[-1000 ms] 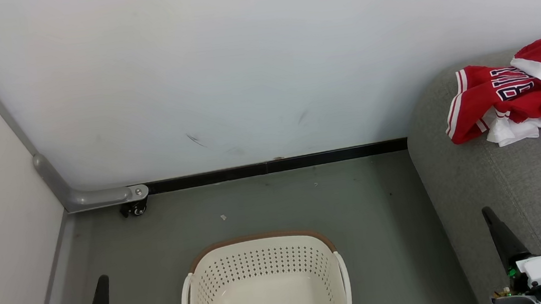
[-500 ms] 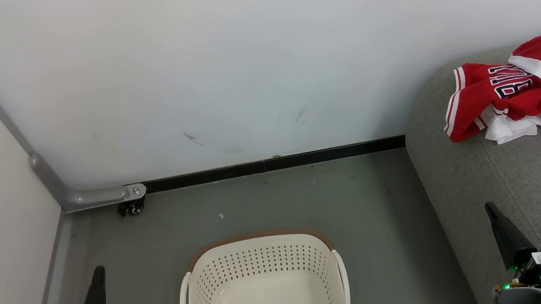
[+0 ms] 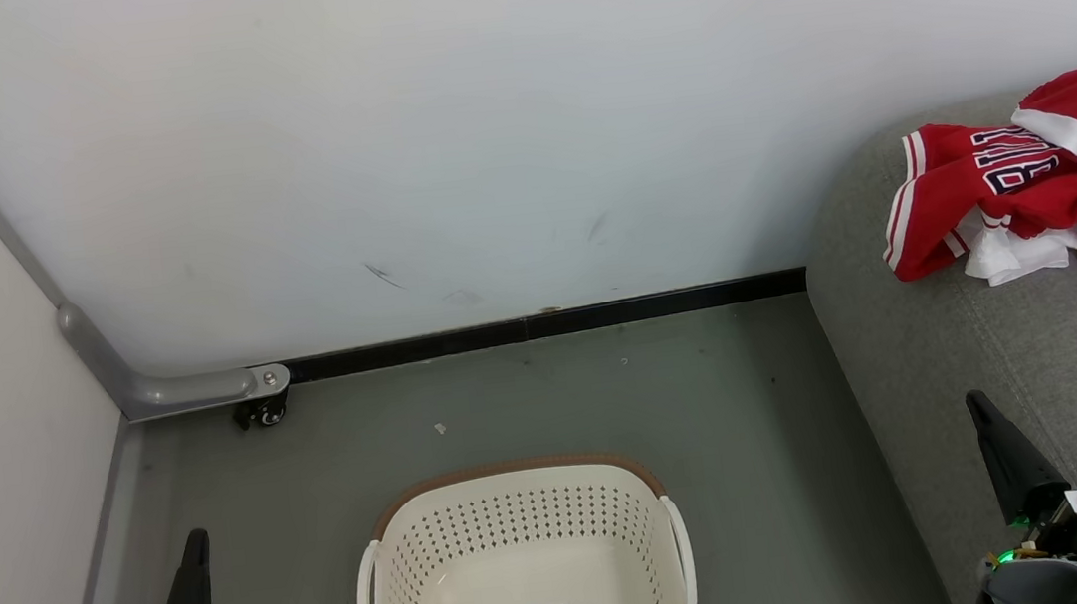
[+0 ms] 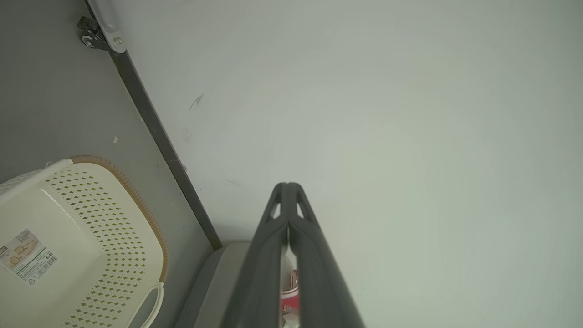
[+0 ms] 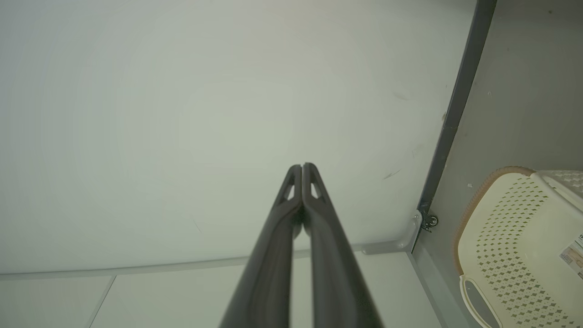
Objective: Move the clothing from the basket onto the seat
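Observation:
The red clothing (image 3: 1037,185), a lettered jersey and shorts with a white stripe, lies crumpled on the grey seat (image 3: 956,368) at the right. On the floor at bottom centre stands the cream basket (image 3: 526,563), with nothing in it but its sticker label; it also appears in the wrist views as the basket (image 4: 68,246) and the basket (image 5: 519,246). My left gripper (image 3: 193,553) is shut, low at the left of the basket, holding nothing. My right gripper (image 3: 980,411) is shut over the seat's front edge, far from the clothing. Both wrist views show shut fingers, the left gripper (image 4: 288,187) and the right gripper (image 5: 302,167).
A white wall runs behind, with a black baseboard (image 3: 541,327). At the left stands a pale panel with a grey metal leg and caster (image 3: 260,411). Grey floor (image 3: 712,424) lies between basket and seat.
The head camera shifted slightly, so the scene sits a little higher. Both grippers sit a little higher in the picture. The clothing and basket have not moved.

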You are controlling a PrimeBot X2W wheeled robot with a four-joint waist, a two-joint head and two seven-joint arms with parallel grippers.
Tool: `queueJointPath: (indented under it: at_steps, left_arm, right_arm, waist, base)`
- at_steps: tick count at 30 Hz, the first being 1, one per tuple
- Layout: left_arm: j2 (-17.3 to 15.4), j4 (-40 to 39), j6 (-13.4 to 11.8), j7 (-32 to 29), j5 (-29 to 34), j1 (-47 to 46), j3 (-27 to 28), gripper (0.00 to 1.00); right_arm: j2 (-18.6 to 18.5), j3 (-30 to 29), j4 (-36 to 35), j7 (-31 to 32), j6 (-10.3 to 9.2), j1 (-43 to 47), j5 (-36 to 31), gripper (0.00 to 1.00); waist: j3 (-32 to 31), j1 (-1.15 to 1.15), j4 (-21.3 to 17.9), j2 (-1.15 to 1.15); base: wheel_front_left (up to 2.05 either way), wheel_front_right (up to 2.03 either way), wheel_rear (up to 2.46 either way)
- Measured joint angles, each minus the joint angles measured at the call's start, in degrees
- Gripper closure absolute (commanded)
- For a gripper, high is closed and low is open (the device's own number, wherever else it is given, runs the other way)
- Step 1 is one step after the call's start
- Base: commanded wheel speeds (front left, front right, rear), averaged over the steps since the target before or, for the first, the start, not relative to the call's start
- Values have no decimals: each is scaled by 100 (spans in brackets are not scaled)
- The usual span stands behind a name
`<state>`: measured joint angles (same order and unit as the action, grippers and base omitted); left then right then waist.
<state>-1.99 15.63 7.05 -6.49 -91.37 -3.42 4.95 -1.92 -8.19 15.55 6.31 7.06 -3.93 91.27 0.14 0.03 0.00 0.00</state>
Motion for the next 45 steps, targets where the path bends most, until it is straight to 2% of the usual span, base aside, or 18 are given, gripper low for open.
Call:
queueJointPath:
  at_steps: [45]
  left_arm:
    - [0,0,0,0,-1,0,-3,100]
  right_arm:
    - [0,9,-1,-1,0,0,0,100]
  waist:
    - [2,-1,0,0]
  base:
    - [0,0,0]
